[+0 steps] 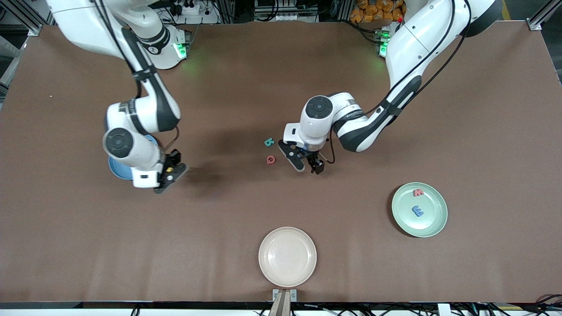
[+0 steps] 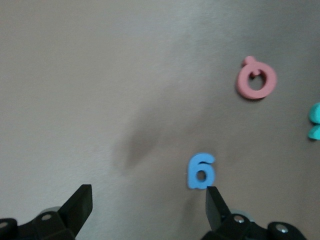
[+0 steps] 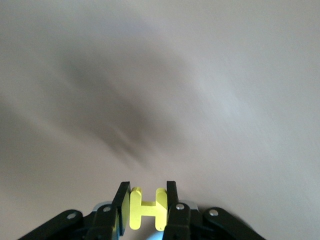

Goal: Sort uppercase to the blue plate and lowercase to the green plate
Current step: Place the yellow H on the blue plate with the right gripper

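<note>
Right gripper (image 3: pixel 145 192) pinches a flat yellow foam H (image 3: pixel 147 209); left gripper (image 2: pixel 147 202) gapes wide, empty.

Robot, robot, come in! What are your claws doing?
Right claw shut on yellow H, beside blue plate. Left claw open over blue g. Nothing blocking.

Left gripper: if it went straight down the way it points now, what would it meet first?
Probably the small blue g-like letter on the table. It lies just ahead of one finger of the open left gripper, nearer that finger than centred; depth is unclear.
</note>
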Available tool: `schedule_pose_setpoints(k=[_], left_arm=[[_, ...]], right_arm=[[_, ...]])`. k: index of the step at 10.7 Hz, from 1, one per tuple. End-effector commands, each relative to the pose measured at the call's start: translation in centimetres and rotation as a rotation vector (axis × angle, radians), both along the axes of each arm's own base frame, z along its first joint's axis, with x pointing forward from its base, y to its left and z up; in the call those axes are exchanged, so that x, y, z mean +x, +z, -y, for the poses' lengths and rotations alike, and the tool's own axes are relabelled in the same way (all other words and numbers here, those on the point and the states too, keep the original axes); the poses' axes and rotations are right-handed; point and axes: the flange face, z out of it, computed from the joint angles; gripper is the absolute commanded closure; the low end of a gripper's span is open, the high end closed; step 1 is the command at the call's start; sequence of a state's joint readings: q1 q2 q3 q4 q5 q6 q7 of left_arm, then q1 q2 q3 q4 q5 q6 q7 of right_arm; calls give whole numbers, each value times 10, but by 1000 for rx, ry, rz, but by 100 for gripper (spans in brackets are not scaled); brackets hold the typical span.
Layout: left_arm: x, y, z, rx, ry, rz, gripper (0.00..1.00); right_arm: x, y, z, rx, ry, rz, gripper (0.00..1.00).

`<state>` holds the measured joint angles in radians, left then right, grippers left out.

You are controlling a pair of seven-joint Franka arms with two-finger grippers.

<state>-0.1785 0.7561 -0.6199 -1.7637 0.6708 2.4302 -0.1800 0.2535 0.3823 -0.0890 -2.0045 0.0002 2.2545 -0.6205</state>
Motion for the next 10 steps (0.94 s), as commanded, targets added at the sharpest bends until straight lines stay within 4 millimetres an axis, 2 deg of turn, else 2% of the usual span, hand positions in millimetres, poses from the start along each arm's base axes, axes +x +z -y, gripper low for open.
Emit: schedule_pose_setpoints(k=[1, 3, 6, 7, 8, 9, 10], left_arm=[[-2, 0, 8, -5, 4, 16, 0], [-8, -2, 14, 1, -9, 15, 0], [-24, -9, 33, -5, -23, -7, 2], [-23, -11, 34, 2, -24, -2, 2], [-22, -14, 32, 10, -27, 0, 2], [-22, -21, 31, 15, -34, -10, 2], [-22, -23, 31, 18, -36, -10, 2]], right_arm=[[-38, 4, 55, -7, 17, -31, 74], [-64, 2, 102, -4, -20, -59, 74], [-89, -24, 165, 9, -39, -73, 71], [-92, -31, 179, 11, -32, -63, 67], [-93, -33, 183, 11, -32, -64, 63], [-93, -34, 184, 11, -36, -65, 51], [-93, -33, 183, 10, -44, -66, 43]])
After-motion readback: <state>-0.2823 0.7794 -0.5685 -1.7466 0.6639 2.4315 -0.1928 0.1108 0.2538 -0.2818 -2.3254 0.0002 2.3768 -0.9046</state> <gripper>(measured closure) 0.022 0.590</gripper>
